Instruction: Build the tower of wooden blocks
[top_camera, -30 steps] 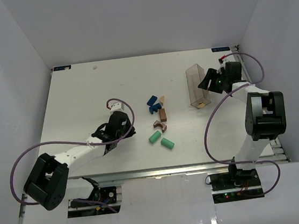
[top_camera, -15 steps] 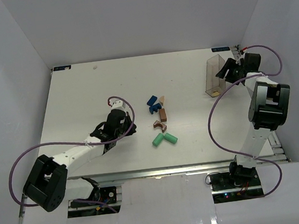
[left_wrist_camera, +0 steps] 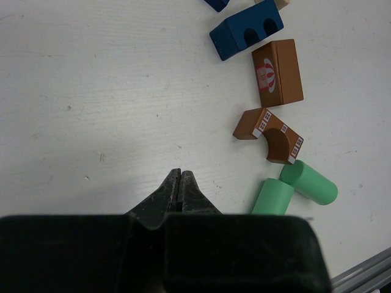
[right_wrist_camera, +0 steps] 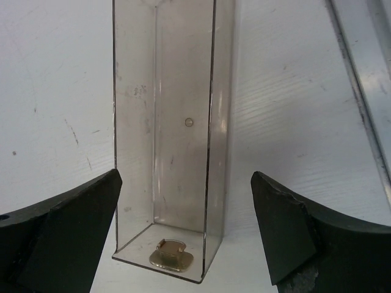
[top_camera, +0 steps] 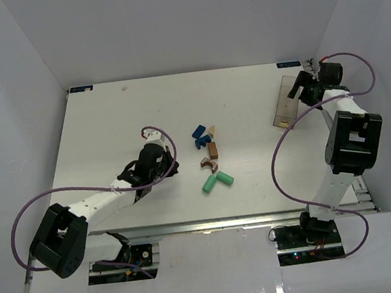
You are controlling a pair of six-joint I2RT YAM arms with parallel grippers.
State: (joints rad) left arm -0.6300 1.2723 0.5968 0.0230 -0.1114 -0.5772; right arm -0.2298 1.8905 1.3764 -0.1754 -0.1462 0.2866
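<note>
The wooden blocks lie loose mid-table: blue pieces (top_camera: pixel 198 135), a tan piece (top_camera: pixel 212 128), a brown brick (top_camera: pixel 213 149), a brown arch (top_camera: pixel 209 163) and two green cylinders (top_camera: pixel 209 184) (top_camera: pixel 224 178) touching end to end. My left gripper (top_camera: pixel 168 166) is shut and empty, low over the table left of them. In the left wrist view its tips (left_wrist_camera: pixel 179 177) sit left of the cylinders (left_wrist_camera: pixel 272 196), arch (left_wrist_camera: pixel 272 133), brick (left_wrist_camera: pixel 278 73) and a blue piece (left_wrist_camera: pixel 246 28). My right gripper (top_camera: pixel 302 90) is open at the far right.
A clear rectangular plastic box (top_camera: pixel 286 101) lies at the far right edge. In the right wrist view it (right_wrist_camera: pixel 171 122) lies between my open fingers (right_wrist_camera: pixel 73 226) without touching them, with a small brass-coloured fitting (right_wrist_camera: pixel 168 253) at its near end. The table's metal rail (right_wrist_camera: pixel 360 73) runs on the right.
The right arm carried the clear box from right of the blocks to the far right edge, where it now lies flat. The green cylinders shifted slightly. The left gripper barely moved.
</note>
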